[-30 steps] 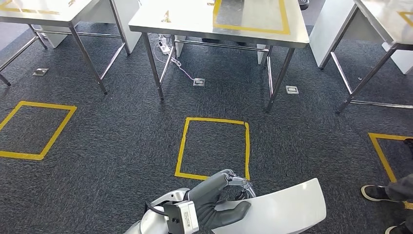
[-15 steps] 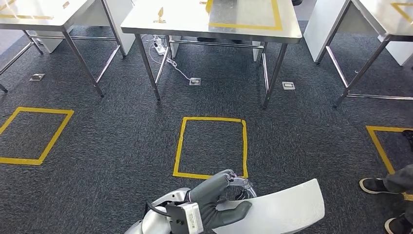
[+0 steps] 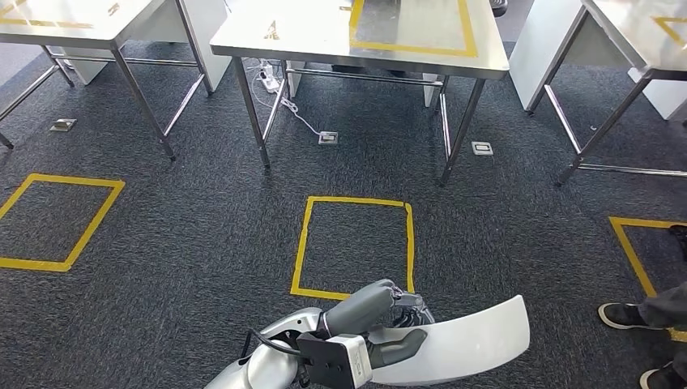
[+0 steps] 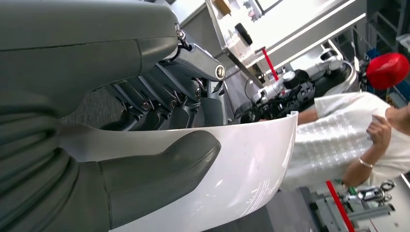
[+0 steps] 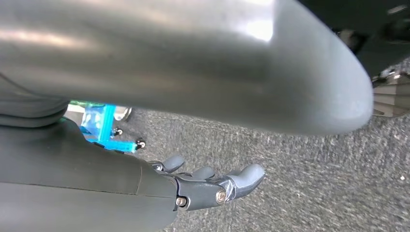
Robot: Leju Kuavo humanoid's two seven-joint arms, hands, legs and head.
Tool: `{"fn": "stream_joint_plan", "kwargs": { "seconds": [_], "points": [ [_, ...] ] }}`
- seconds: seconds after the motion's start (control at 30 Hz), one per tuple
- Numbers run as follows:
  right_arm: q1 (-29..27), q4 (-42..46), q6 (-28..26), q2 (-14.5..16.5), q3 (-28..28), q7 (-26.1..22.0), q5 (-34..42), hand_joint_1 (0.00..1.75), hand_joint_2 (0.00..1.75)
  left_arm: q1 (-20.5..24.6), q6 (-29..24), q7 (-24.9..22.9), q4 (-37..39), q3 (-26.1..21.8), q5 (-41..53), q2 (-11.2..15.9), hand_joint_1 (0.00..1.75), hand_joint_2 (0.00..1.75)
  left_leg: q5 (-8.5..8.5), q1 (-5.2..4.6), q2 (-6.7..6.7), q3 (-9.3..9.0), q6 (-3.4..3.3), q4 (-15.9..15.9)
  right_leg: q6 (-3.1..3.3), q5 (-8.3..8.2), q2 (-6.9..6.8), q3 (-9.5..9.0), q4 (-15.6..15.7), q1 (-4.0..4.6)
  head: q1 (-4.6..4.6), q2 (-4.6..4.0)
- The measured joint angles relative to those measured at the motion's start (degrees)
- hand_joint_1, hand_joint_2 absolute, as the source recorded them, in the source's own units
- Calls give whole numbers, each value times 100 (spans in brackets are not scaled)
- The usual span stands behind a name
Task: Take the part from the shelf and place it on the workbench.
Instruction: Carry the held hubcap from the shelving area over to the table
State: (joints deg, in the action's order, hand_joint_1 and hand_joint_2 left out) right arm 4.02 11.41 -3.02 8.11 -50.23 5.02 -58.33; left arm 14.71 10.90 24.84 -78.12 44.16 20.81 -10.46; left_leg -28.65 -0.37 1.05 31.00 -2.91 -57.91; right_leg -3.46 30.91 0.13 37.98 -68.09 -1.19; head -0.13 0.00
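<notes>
My left hand (image 3: 374,314) grips a white curved panel, the part (image 3: 476,338), low in the head view; the panel reaches out to the right over the carpet. In the left wrist view the thumb (image 4: 159,166) presses on the part (image 4: 241,159) and the fingers wrap behind its edge. The steel workbench (image 3: 316,34) with a yellow taped rectangle (image 3: 468,28) stands ahead, across the carpet. My right hand (image 5: 212,186) hangs over the carpet with its fingers loosely apart and nothing in it.
A yellow taped square (image 3: 301,247) marks the carpet between me and the workbench. More steel tables stand at left (image 3: 73,20) and right (image 3: 640,32). A person's shoes (image 3: 622,314) are at the right edge. A power strip and cable (image 3: 274,79) lie under the workbench.
The whole picture has shifted a little, so the camera has moved. My left hand keeps its hold, and the part now sits slightly higher in the picture, with its lower edge in view.
</notes>
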Motion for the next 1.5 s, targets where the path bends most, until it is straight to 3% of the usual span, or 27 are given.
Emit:
{"fn": "stream_joint_plan", "kwargs": {
  "seconds": [0.07, 0.1, 0.13, 0.2, 0.23, 0.27, 0.4, 0.43, 0.5, 0.57, 0.6, 0.63, 0.73, 0.8, 0.9, 0.97, 1.07, 1.1, 1.13, 1.17, 1.23, 1.27, 1.33, 1.43, 1.5],
  "points": [
    [-19, 0, 0, 0, -20, 57, 29, 0, 0, 7, 93, 4, 64, 43, -22, -7, 175, 175, -17, 0, 1, -8, 6, -6, -14, 205, 0, 360, -578, -2, 9, 0],
    [-33, 0, 0, 0, -34, 74, 41, 0, 0, 7, 122, 17, 97, 57, -32, -8, 175, 175, -33, 4, -1, -22, 19, -10, -18, 153, -1, 415, -604, -6, 10, 0],
    [-44, 0, 0, 0, -51, 82, 52, 0, 0, 7, 144, 31, 126, 73, -40, -9, 175, 175, -58, 12, -2, -47, 37, -16, -16, -6, -3, 355, -409, -13, 11, 0],
    [-60, -1, 0, 1, -78, 80, 68, 0, 0, 8, 167, 56, 169, 95, -50, -14, 175, 175, -125, 26, 2, -110, 90, -33, -18, -426, -24, 23, 361, -22, 16, 0],
    [-62, -1, 0, 1, -88, 80, 72, 0, 0, 12, 173, 65, 187, 101, -53, -16, 175, 175, -158, 25, 6, -134, 121, -44, 9, -495, -43, -105, 675, -12, 20, 0],
    [-64, -2, 0, 2, -96, 86, 72, 0, 0, 18, 175, 72, 205, 103, -55, -19, 175, 175, -190, 17, 11, -138, 158, -47, 49, -517, -62, -176, 859, 2, 21, 0],
    [-104, -2, 0, 4, -126, 118, 70, 0, 0, 37, 176, 89, 253, 108, -60, -26, 175, 175, -212, 10, 5, -183, 309, -236, 261, -462, -42, -290, 922, 7, 9, 0],
    [-104, -2, 0, 5, -131, 124, 68, 0, 0, 46, 176, 93, 261, 108, -62, -28, 175, 175, -243, 19, -12, -94, 334, -430, 301, -436, -31, -355, 930, 3, -4, 0],
    [-94, -2, 0, 9, -134, 137, 60, 0, 0, 55, 176, 96, 279, 109, -65, -26, 175, 175, -441, 40, -47, 287, 373, -1066, 356, -374, -12, -456, 944, 0, -32, 0],
    [-92, -2, 0, 11, -137, 134, 50, 0, 0, 52, 176, 95, 309, 109, -66, -15, 175, 175, -707, 50, -59, 718, 402, -1614, 365, -302, 14, -526, 944, 1, -55, 0],
    [-96, -2, -1, 11, -137, 119, 43, 0, 0, 50, 176, 95, 321, 109, -66, -10, 175, 175, -728, 53, -61, 843, 409, -1681, 359, -262, 26, -572, 944, 1, -59, 0],
    [-99, -2, -1, 11, -138, 99, 36, 0, 0, 50, 176, 95, 330, 108, -66, -8, 175, 175, -621, 55, -62, 872, 406, -1557, 348, -220, 38, -627, 943, 1, -64, 0],
    [-95, -2, -1, 12, -138, 60, 22, 0, 0, 58, 175, 95, 337, 108, -66, -5, 175, 175, 101, 44, -64, 603, 344, -524, 292, -86, 66, -787, 945, 2, -74, 0],
    [-88, -2, 0, 13, -138, 61, 21, 0, 0, 62, 174, 94, 341, 108, -66, -3, 175, 175, 250, 18, -68, 518, 274, -195, 216, -26, 71, -834, 947, 10, -81, 0],
    [-80, -2, 0, 11, -138, 61, 20, 0, 0, 70, 173, 95, 339, 108, -67, -16, 175, 175, 257, 19, -76, 436, 144, -165, 100, -12, 60, -885, 869, 14, -78, 0],
    [-68, -2, 1, 11, -138, 57, 17, 0, 0, 88, 173, 95, 336, 109, -68, -33, 175, 175, 225, 32, -78, 332, 72, -147, 69, 71, 38, -710, 512, 6, -55, 0],
    [-70, -2, 2, 10, -138, 28, 13, 0, 0, 99, 173, 93, 339, 109, -102, -45, 175, 175, 133, 8, -79, 256, 9, -141, 42, 424, 25, -42, -445, 11, -25, 0],
    [-76, -2, 2, 9, -138, 7, 14, 0, 0, 97, 178, 93, 339, 108, -131, -45, 175, 175, 96, -5, -85, 219, -1, -141, 43, 482, 25, 124, -585, 17, -22, 0],
    [-81, -2, 2, 7, -138, -14, 14, 0, 0, 96, 202, 96, 335, 108, -175, -45, 175, 175, 56, -18, -93, 171, -4, -142, 56, 429, 25, 201, -548, 25, -19, 0],
    [-83, -2, 2, 4, -138, -29, 13, 0, 0, 96, 246, 105, 321, 108, -229, -45, 175, 175, 12, -29, -100, 110, -1, -142, 84, 244, 25, 179, -318, 39, -17, 0],
    [-85, -2, 2, -2, -138, -38, 11, 0, 0, 98, 349, 131, 252, 108, -333, -42, 175, 175, -79, -45, -104, -20, 18, -144, 177, -294, 19, -22, 396, 91, -16, 0],
    [-84, -2, 3, -7, -139, -38, 11, 0, 0, 100, 370, 141, 204, 108, -360, -35, 175, 175, -118, -51, -104, -61, 37, -144, 218, -427, 15, -105, 670, 123, -17, 0],
    [-85, -2, 4, -14, -140, -44, 12, 0, 0, 103, 336, 142, 97, 107, -365, -16, 175, 175, -165, -59, -106, -93, 95, -159, 282, -508, 8, -161, 869, 165, -17, 0],
    [-95, -2, 4, -2, -140, -78, 9, 0, 0, 112, 255, 134, -88, 85, -408, -2, 175, 175, -226, -65, -111, -110, 196, -299, 358, -552, 6, -273, 938, 122, -21, 0],
    [-77, -2, -3, 8, -140, -118, -5, 0, 0, 138, 206, 124, -202, 50, -439, 2, 175, 175, -441, -39, -115, 94, 277, -701, 396, -540, 6, -356, 969, 83, -44, 0]
  ]
}}
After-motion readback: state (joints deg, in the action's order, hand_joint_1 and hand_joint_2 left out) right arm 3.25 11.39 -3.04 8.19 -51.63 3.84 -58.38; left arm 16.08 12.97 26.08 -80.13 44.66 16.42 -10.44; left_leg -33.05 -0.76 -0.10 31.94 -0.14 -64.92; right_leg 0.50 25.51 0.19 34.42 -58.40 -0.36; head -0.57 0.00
